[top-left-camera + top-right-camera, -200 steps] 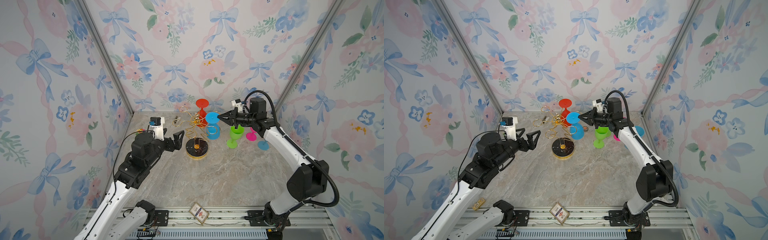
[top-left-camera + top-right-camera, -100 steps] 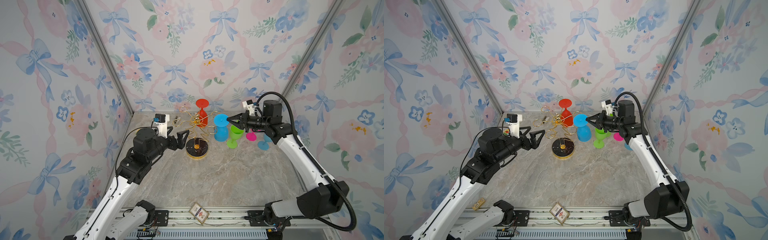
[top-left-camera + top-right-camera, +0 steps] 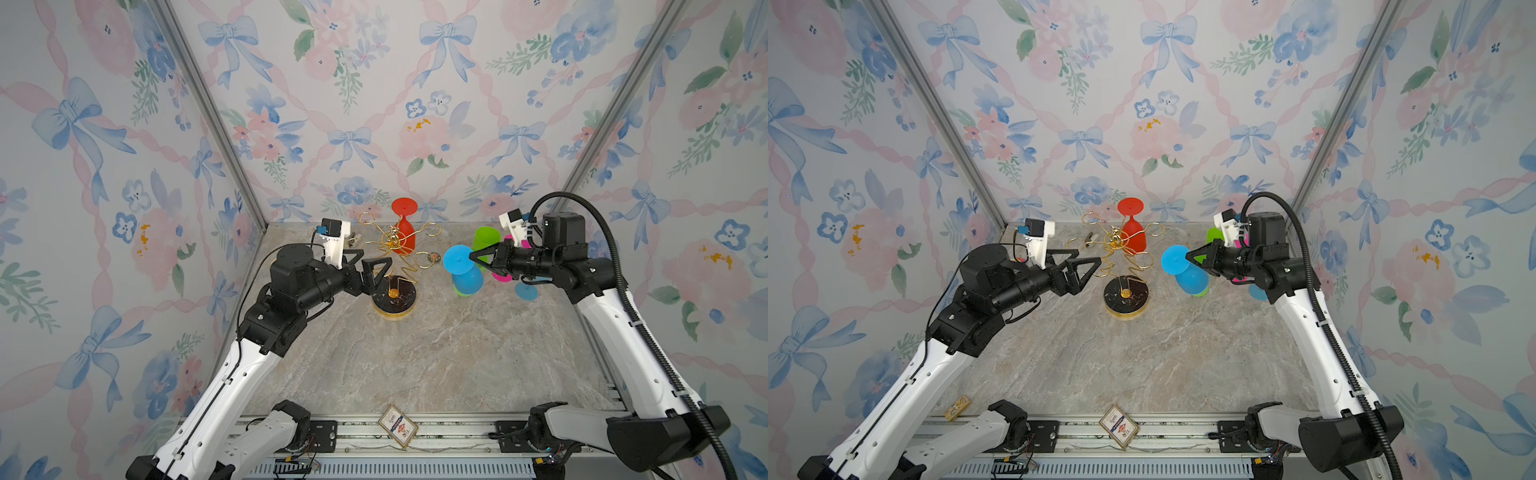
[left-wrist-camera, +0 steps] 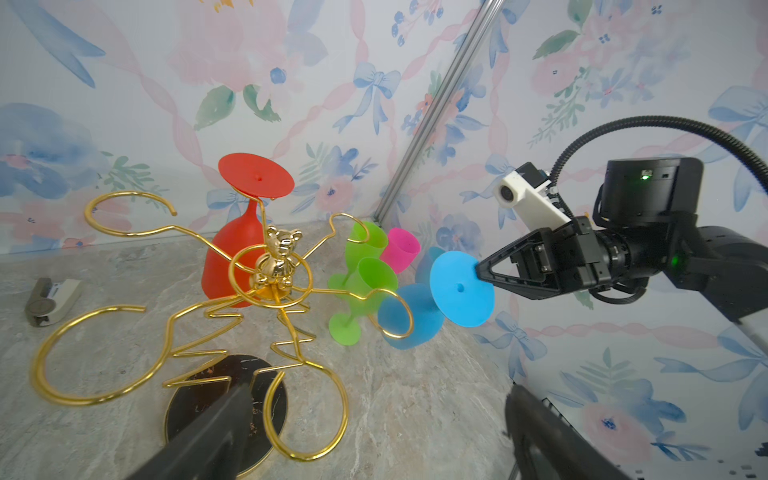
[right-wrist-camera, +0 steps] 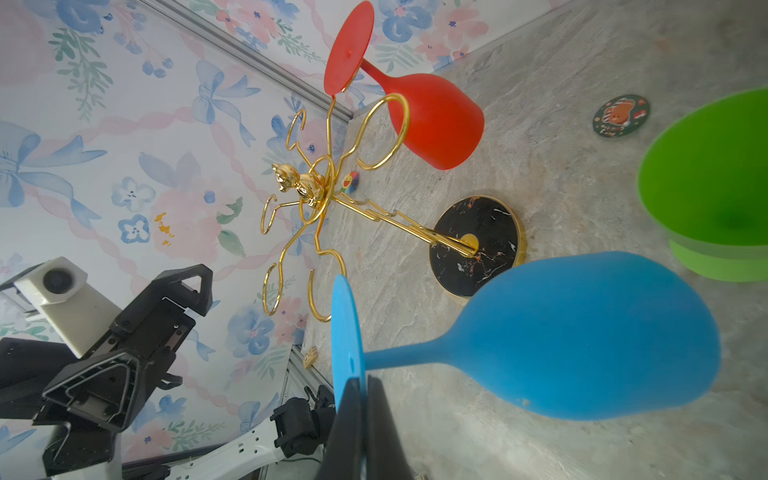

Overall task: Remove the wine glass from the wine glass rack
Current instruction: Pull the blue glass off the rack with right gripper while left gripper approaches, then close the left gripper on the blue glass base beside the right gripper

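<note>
Item: blue glass [image 3: 457, 259], clear of rack [image 3: 395, 266]. R gripper [image 3: 471, 257] pinches foot edge only: may swing/slip, hit green glass [image 3: 486, 241]. L gripper [image 3: 1088, 257] wide.

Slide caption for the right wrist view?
Right gripper pinches the blue wine glass by its foot, off the gold wire rack holding a red wine glass.

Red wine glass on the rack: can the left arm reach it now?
Likely not head-on. The open left gripper faces the wine glass rack, whose wire loops stand between it and the red wine glass; it would need to go round.
</note>
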Available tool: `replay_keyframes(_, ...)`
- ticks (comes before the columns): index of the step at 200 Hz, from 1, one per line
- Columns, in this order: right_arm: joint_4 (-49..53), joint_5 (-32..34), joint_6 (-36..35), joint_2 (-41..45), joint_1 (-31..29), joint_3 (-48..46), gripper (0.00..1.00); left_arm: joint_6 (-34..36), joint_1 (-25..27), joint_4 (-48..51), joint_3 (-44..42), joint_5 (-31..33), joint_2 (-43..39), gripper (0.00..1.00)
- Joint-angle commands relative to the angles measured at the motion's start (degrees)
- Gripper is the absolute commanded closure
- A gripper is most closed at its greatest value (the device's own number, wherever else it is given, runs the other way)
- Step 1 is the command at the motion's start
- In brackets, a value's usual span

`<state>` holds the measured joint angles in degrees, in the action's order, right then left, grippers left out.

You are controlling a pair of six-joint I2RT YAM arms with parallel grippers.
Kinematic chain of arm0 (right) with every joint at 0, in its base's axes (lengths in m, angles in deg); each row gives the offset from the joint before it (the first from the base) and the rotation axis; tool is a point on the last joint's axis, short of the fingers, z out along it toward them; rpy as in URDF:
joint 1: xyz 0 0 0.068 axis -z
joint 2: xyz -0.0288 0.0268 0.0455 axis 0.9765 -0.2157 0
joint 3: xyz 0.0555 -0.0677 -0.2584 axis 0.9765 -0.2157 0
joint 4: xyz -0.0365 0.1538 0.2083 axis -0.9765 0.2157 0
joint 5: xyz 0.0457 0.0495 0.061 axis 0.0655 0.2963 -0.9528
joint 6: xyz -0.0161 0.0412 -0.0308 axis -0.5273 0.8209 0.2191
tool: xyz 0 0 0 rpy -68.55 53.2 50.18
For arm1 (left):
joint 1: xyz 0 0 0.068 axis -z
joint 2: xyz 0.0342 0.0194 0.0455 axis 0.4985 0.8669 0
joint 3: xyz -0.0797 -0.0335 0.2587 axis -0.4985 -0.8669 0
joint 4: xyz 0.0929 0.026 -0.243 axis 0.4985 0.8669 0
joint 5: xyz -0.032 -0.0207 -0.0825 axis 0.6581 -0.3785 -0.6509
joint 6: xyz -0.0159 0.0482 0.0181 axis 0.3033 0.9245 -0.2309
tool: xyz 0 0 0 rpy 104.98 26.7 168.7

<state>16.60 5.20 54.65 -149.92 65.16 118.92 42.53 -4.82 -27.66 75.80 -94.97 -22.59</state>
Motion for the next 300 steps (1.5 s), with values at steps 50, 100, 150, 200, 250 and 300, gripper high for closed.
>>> replay_keyframes(50, 2.5, 5.9, -12.6, 10.0, 0.3, 2.7, 1.00, -7.8, 0.7, -7.7, 0.2, -9.5, 0.7, 0.06)
replay_keyframes(100, -7.0, 3.7, -14.2, 17.7, -1.6, -3.2, 1.00, -16.1, 7.0, -21.8, -5.3, -14.2, 2.0, 0.12)
replay_keyframes(150, -8.0, -0.7, -15.5, 18.4, -6.1, -2.4, 1.00, -16.5, 14.3, -29.0, -5.1, -16.8, 5.4, 0.16)
replay_keyframes(200, -9.2, -1.0, -16.4, 18.3, -10.4, -3.1, 1.00, -18.7, 16.2, -35.7, -5.1, -20.1, 8.6, 0.22)
replay_keyframes(250, -10.4, -1.2, -16.6, 17.6, -13.1, -3.4, 1.00, -18.4, 16.7, -35.7, -4.4, -20.6, 9.5, 0.27)
replay_keyframes(300, -11.3, -1.2, -16.6, 17.5, -14.1, -4.3, 1.00, -18.3, 17.4, -35.7, -3.2, -21.4, 10.9, 0.36)
